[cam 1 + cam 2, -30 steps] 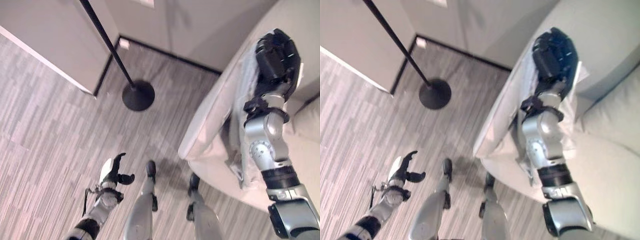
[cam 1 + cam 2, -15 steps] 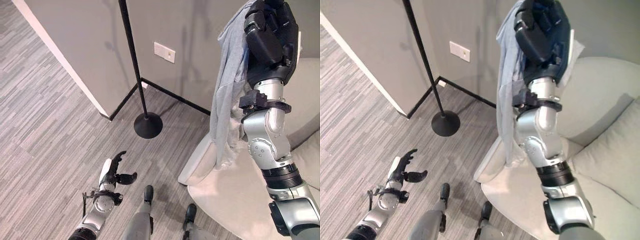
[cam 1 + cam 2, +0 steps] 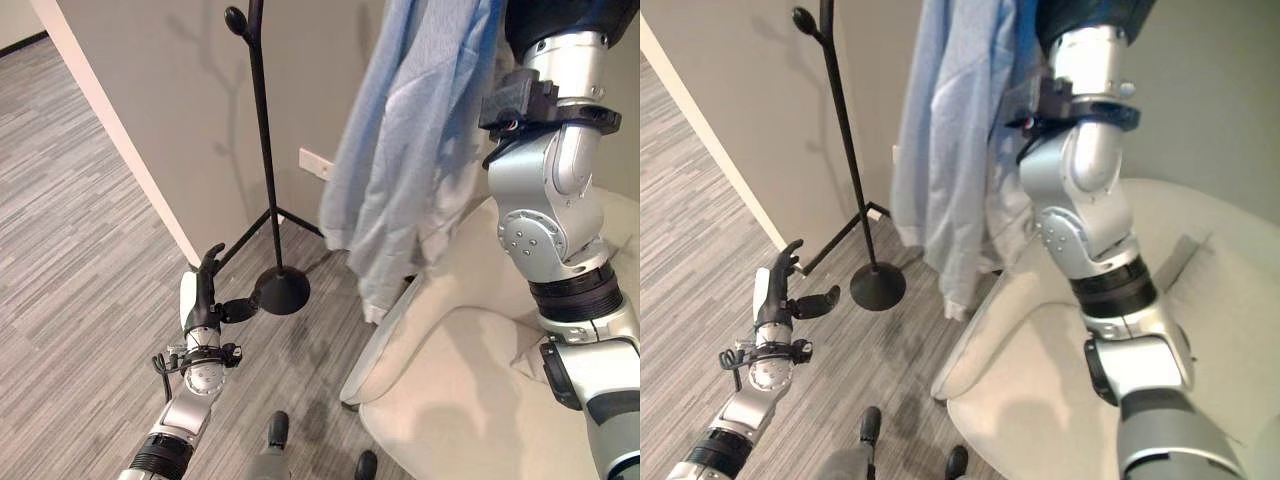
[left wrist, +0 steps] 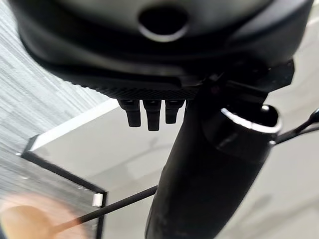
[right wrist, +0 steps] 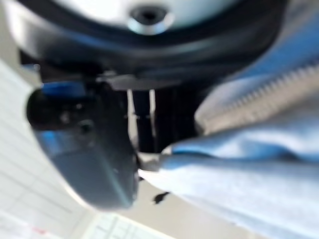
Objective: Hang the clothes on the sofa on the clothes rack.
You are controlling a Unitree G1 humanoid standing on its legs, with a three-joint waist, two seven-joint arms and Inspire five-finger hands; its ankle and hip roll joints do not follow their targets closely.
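A light blue garment hangs in long folds from my right hand, which is raised to the top of the view and shut on the cloth. In the right wrist view the blue cloth sits pinched against the dark hand. The garment's hem dangles above the sofa's left arm. To its left stands the black clothes rack, with a knobbed hook at the top and a round base. My left hand is low near the rack's base, open and holding nothing.
The cream sofa fills the lower right. A grey wall with a socket plate and a projecting wall corner stand behind the rack. Grey striped floor spreads to the left.
My right arm has lifted the garment higher, so it now hangs free of the sofa, closer to the rack. The camera has tilted up. My left hand has risen a good deal.
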